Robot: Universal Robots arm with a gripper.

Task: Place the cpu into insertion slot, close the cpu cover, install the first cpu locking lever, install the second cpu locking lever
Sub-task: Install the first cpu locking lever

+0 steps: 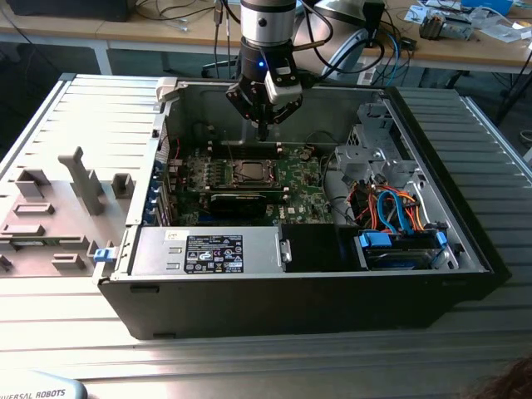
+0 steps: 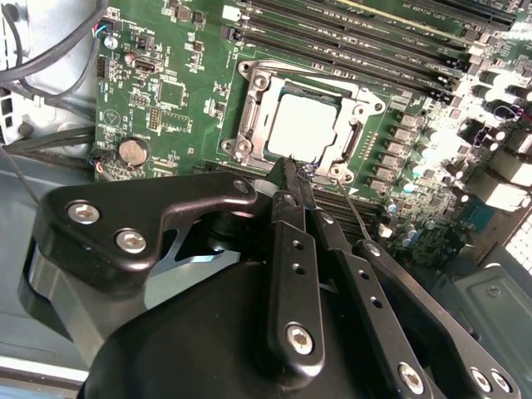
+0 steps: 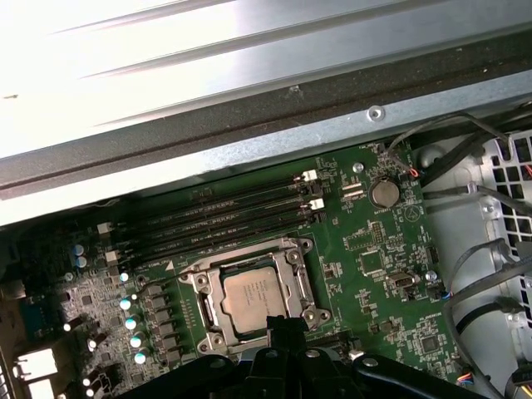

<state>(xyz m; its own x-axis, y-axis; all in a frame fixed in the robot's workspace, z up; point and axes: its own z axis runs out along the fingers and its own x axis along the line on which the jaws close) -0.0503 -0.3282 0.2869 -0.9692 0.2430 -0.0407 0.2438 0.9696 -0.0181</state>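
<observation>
Gripper (image 2: 293, 170) closest to you, jaws pinched together on nothing, its tips hiding the insertion slot's (image 2: 252, 81) near edge. Beyond, the cpu (image 2: 303, 126) sits inside it, framed by the cpu cover (image 2: 356, 133), whose latching you can't make out.

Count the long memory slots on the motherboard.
8 memory slots, side by side and parallel on the green motherboard, 4 between the cpu and the case's grey wall and 4 on the cpu's other side. Those by the wall look empty; the others are mostly out of sight in the first wrist view.
</observation>
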